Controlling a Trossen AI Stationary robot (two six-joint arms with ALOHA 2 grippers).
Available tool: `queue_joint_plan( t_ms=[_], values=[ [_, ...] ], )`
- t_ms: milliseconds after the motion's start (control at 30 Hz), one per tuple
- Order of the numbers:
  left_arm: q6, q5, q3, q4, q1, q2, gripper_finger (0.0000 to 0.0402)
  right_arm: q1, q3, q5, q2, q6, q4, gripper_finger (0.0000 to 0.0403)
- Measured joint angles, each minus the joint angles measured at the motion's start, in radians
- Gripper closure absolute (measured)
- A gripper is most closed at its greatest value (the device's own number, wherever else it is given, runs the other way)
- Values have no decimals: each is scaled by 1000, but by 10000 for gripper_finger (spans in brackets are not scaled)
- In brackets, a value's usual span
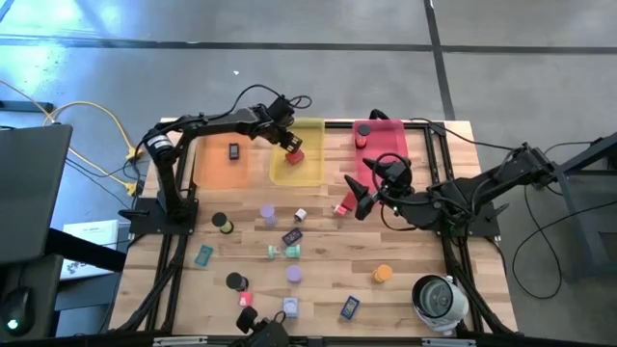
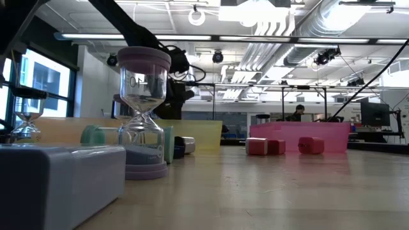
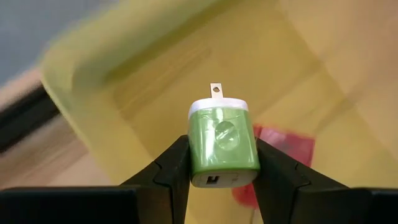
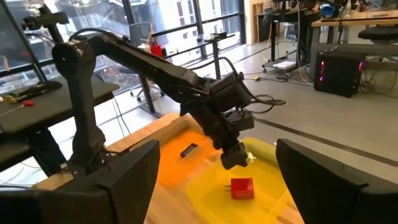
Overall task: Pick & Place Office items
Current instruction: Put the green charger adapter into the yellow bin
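a green plug-in charger with a white cap and one metal prong showing sits clamped between the left gripper's two dark fingers, filling the near part of the left wrist view. the fingers press its two flat sides, closed only as far as its width. it hangs above the yellow tray, not touching the floor of it, and a red cube lies in that tray just below. the right gripper hovers over the table near the pink tray, its fingers spread wide and holding nothing. other small items lie scattered on the wooden table.
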Motion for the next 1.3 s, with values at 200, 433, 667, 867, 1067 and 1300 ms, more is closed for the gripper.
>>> queue_joint_plan(
  t_ms=[200,433,667,867,1067,1300],
  values=[
    [3,9,0,0,0,13,273,0,0,-2,0,-1,-4,92],
    [3,10,0,8,8,23,273,0,0,-2,0,-1,-7,92],
    [7,10,1,5,10,51,273,0,0,-3,0,4,-6,92],
    [13,10,1,18,10,84,273,0,0,-2,0,6,-5,92],
    [15,8,2,41,9,93,273,0,0,2,0,6,-3,92],
    [16,10,2,59,10,93,273,-26,0,-27,0,19,-2,92]
  ],
)
